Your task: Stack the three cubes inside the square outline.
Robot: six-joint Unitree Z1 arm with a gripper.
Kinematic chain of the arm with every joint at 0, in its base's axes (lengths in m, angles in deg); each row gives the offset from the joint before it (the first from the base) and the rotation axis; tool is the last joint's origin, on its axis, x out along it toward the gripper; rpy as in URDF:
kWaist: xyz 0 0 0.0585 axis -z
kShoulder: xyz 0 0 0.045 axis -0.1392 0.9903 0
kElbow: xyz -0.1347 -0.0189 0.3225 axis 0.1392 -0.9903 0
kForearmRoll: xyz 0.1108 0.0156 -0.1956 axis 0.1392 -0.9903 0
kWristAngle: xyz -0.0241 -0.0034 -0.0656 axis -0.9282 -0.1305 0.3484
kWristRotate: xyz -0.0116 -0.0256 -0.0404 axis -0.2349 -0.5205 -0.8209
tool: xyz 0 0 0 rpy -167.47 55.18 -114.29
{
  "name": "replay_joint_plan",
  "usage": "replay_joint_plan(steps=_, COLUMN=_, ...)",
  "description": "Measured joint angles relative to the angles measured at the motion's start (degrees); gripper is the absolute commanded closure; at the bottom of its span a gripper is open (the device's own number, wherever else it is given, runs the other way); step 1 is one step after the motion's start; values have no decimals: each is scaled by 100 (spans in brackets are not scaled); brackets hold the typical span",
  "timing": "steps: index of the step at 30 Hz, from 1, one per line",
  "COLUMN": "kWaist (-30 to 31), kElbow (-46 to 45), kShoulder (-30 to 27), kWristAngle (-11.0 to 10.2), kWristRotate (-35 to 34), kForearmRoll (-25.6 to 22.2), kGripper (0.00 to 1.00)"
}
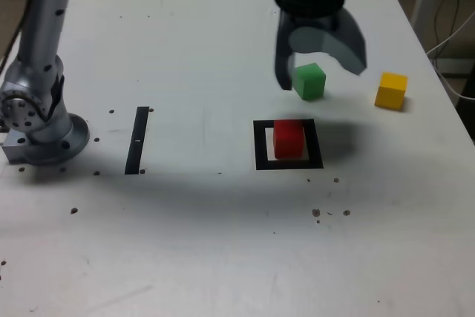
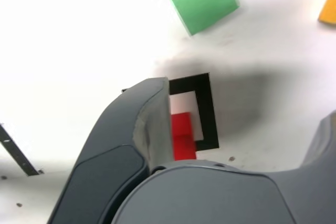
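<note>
Above the table (image 1: pixel 185 243), the gripper (image 1: pixel 320 64) hangs wide open and empty near the green cube (image 1: pixel 309 81), which it should straddle squarely before closing, since the red cube (image 1: pixel 289 139) waits inside the square outline (image 1: pixel 260 146).

end effector (image 1: pixel 320 61) raised, jaws spread, empty

The red cube (image 1: pixel 289 139) sits alone in the square outline (image 1: pixel 289 162), open above. The green cube (image 1: pixel 309 81) and yellow cube (image 1: pixel 391 90) stand well apart on the far side, bare table (image 1: pixel 223 243) all around them
</note>
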Motion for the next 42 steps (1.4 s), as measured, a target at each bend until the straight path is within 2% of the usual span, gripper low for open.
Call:
replay_joint_plan(steps=14, kWaist=-183, kElbow=1855, kShoulder=1102, kWristAngle=18, kWristRotate=563, kForearmRoll=-782, kGripper=1)
replay_joint_plan(steps=28, kWaist=-506, kElbow=3958, kShoulder=2403, kWristAngle=139, kWristRotate=924, kForearmRoll=-1460, kGripper=1)
replay_joint_plan(steps=34, kWaist=-639, kElbow=4401, kShoulder=2670, kWristAngle=162, kWristRotate=1056, kForearmRoll=-1602, kGripper=1)
replay_joint_plan(steps=42, kWaist=-691, kElbow=4415, kShoulder=2730, kWristAngle=229, kWristRotate=1479, kForearmRoll=-1721, kGripper=3)
